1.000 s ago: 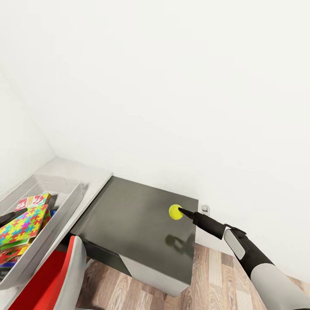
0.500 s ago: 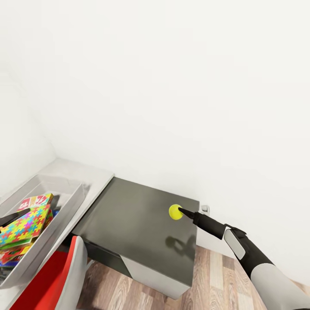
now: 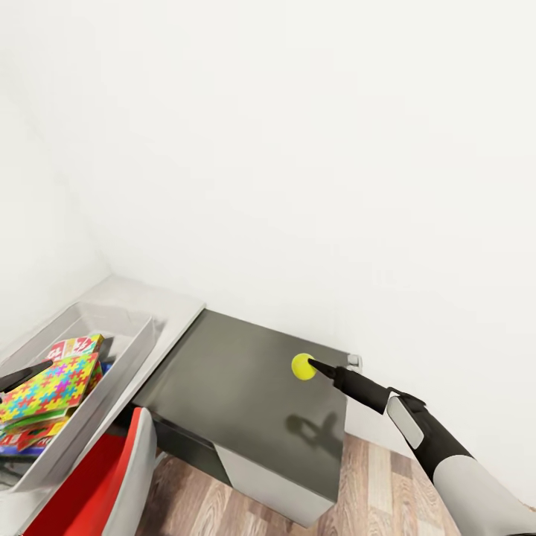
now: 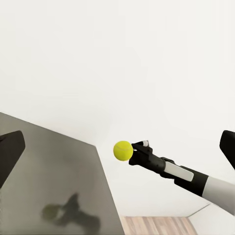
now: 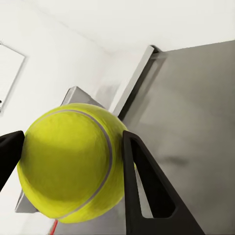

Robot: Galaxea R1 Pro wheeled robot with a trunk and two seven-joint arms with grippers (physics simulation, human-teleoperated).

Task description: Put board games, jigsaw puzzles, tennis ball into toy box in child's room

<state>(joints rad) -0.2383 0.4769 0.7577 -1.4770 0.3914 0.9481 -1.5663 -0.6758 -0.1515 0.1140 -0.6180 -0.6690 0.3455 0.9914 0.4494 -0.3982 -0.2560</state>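
Above the dark low section of the bench (image 3: 246, 387), I have the tennis ball (image 3: 303, 366) pinched in my right claw (image 3: 313, 365), lifted clear so it cannot roll off. Its shadow falls on the surface below. Well to the left sits the toy box (image 3: 126, 357), already holding a jigsaw puzzle (image 3: 52, 387) over the game boxes. My left claw (image 4: 117, 147) is spread, empty.

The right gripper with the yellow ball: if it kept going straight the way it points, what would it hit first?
Probably the toy box: the right gripper, shut on the tennis ball, points across the dark table towards it, though depth is hard to judge.
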